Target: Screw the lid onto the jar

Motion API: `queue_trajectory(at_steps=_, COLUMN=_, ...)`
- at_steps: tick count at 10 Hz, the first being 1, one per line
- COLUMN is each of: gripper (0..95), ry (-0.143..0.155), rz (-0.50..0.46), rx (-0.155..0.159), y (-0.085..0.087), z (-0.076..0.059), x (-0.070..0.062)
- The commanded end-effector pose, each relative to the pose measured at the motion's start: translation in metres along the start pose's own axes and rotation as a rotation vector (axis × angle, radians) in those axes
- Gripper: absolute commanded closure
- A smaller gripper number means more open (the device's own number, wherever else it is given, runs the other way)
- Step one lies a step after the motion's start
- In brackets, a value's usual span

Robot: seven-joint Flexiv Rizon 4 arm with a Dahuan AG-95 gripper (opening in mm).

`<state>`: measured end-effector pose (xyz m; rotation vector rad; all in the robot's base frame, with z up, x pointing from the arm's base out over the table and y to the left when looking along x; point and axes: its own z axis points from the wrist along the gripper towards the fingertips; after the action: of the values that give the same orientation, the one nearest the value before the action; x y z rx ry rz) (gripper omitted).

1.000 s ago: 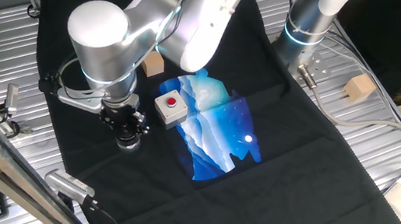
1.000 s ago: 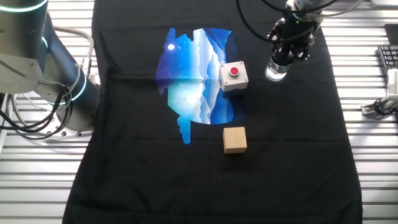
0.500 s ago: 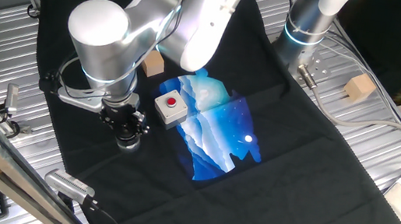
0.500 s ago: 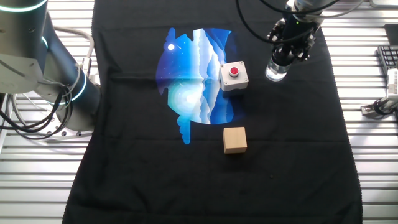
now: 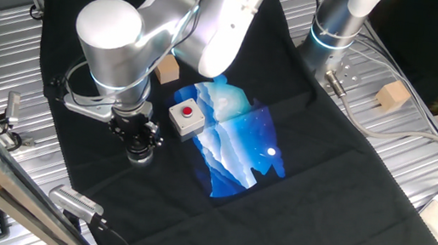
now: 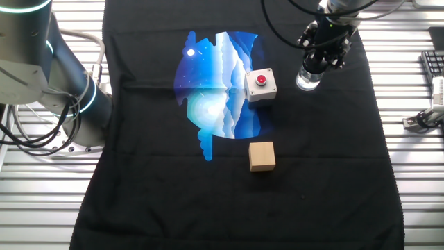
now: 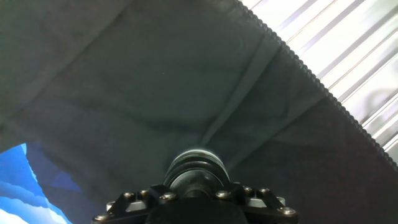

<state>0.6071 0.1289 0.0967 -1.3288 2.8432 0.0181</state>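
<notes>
- One fixed view: the black two-finger gripper (image 5: pixel 140 139) of the silver arm stands straight down over the small clear cylinder jar (image 5: pixel 140 156), which sits on the black cloth (image 5: pixel 339 182) near the cloth's edge on the keyboard side, just beside the white box with a red button (image 5: pixel 187 116). The small black screw cap, the lid (image 5: pixel 139 146), appears clenched between the fingers on the jar's mouth, though it merges with them.
- The other fixed view: the jar (image 6: pixel 307 79) stands upright near the cloth's far right edge, well apart from the tan wooden cube (image 6: pixel 262 155). To thread cleanly, the gripper (image 6: pixel 320 59) should probably stay vertical and centred, pressing lightly while turning.
- Hand view: the lid (image 7: pixel 196 171) shows below the finger mount, the jar hidden beneath it. Tilt risks cross-threading; too much torque could spin the unheld jar.
</notes>
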Motion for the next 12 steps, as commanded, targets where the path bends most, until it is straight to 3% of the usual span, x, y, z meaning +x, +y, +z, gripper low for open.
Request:
queue_trajectory(at_steps=1, gripper=95.0, ry=-0.003, rz=0.0, rx=0.002, y=-0.0008, z=0.0002, x=-0.0002)
queue_trajectory(at_steps=12, gripper=95.0, ry=0.0, rz=0.038, rx=-0.005, y=-0.0019, z=0.0009, x=-0.0002)
